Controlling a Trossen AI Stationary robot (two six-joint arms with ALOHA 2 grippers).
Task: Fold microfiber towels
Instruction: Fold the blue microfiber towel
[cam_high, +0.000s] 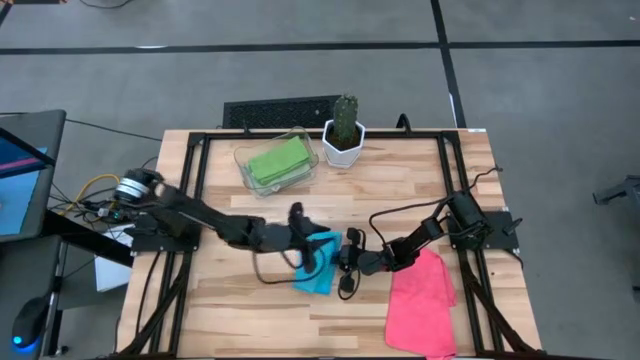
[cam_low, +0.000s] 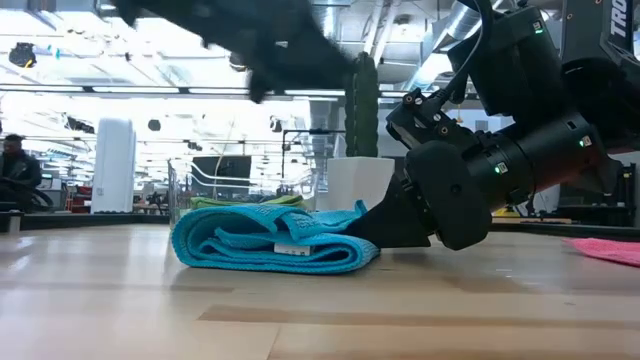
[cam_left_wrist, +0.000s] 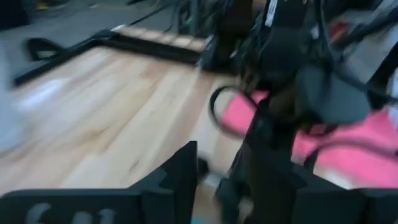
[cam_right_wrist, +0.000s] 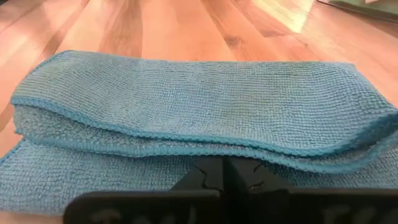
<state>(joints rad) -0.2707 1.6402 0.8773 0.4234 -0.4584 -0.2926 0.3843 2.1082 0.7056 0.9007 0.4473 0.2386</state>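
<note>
Both claws were near the middle of the table (cam_high: 230, 300), close to the blue towel (cam_high: 318, 270). The right claw (cam_right_wrist: 224, 176) was low on the table, and its two fingers were pressed together on the near edge of the blue towel. The left claw (cam_high: 298, 232) was up above the blue towel, and its fingers were a little apart with nothing between them. In the low view its arm hung over the towel and did not touch it.

The blue towel lay folded in soft layers on the wood, with a small white tag (cam_low: 291, 247) showing on its side. A pink towel (cam_high: 424, 305) lay flat near the right arm, close to the front right corner of the table. It was near the blue towel, with a gap between them.

At the back of the table was a clear tray (cam_high: 245, 158) with a folded green towel (cam_high: 277, 161) inside it. Just beside the tray was a cactus (cam_high: 345, 118) in a white pot (cam_high: 342, 148). In the low view a person (cam_low: 14, 172) sat far back in the room.
</note>
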